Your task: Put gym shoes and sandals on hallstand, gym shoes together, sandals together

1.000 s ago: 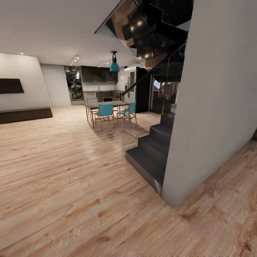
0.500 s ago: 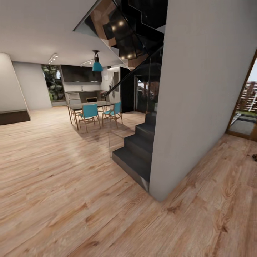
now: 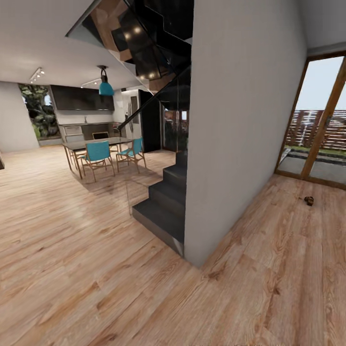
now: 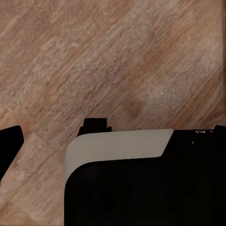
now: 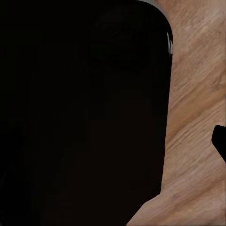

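Note:
The corridor floor [image 3: 288, 269] of light wood planks runs along the right of a grey wall. Far down it, near the glass door, lies a small dark brown thing [image 3: 307, 200] that may be one of the sandals; it is too small to tell. The gym shoes and the hallstand are out of view. In the left wrist view a black fingertip [image 4: 9, 143] hangs over bare planks beside the robot's black and white body. In the right wrist view a black fingertip [image 5: 220, 141] shows at the edge, next to a large black body part. Nothing is seen between the fingers.
A grey wall [image 3: 240, 129] stands mid-view with a dark staircase [image 3: 163, 202] on its left. A dining table with teal chairs [image 3: 98, 151] stands far left. A wood-framed glass door [image 3: 317, 125] closes the corridor's far right end.
The head camera has swung right, so the whole picture shifted left. The glass door and the small dark thing on the floor have come into view.

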You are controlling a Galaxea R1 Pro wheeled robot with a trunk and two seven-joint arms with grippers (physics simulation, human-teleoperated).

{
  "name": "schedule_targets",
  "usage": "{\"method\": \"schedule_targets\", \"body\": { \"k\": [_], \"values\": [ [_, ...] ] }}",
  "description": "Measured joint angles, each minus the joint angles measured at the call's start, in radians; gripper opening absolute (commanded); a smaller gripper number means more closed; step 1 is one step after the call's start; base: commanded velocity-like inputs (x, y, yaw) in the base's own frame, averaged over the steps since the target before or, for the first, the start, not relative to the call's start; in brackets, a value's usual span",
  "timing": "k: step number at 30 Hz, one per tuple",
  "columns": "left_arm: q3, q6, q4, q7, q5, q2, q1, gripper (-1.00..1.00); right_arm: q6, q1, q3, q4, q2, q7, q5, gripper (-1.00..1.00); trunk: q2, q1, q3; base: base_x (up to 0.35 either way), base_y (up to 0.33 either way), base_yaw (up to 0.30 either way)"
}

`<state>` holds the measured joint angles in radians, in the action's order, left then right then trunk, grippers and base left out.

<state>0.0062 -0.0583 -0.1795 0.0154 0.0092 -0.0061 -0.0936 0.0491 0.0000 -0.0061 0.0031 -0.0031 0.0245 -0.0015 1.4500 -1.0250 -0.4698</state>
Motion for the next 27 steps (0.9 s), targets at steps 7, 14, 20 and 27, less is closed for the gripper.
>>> {"method": "schedule_targets", "body": {
  "k": [7,14,20,27],
  "values": [
    [0.001,0.0,0.0,0.0,0.0,0.0,0.0,1.0,0.0,0.0,0.0,0.0,0.0,0.0,0.0,1.0,0.0,0.0,0.0,0.0,0.0,-0.283],
    [0.001,0.0,0.0,0.0,0.0,0.0,0.0,1.0,0.0,0.0,0.0,0.0,0.0,0.0,0.0,1.0,0.0,0.0,0.0,0.0,0.0,-0.283],
    [0.001,0.0,0.0,0.0,0.0,0.0,0.0,1.0,0.0,0.0,0.0,0.0,0.0,0.0,0.0,1.0,0.0,0.0,0.0,0.0,0.0,-0.283],
    [0.0,0.0,0.0,0.0,0.0,0.0,0.0,1.0,0.0,0.0,0.0,0.0,0.0,0.0,0.0,1.0,0.0,0.0,0.0,0.001,0.001,-0.283]
  ]
}}
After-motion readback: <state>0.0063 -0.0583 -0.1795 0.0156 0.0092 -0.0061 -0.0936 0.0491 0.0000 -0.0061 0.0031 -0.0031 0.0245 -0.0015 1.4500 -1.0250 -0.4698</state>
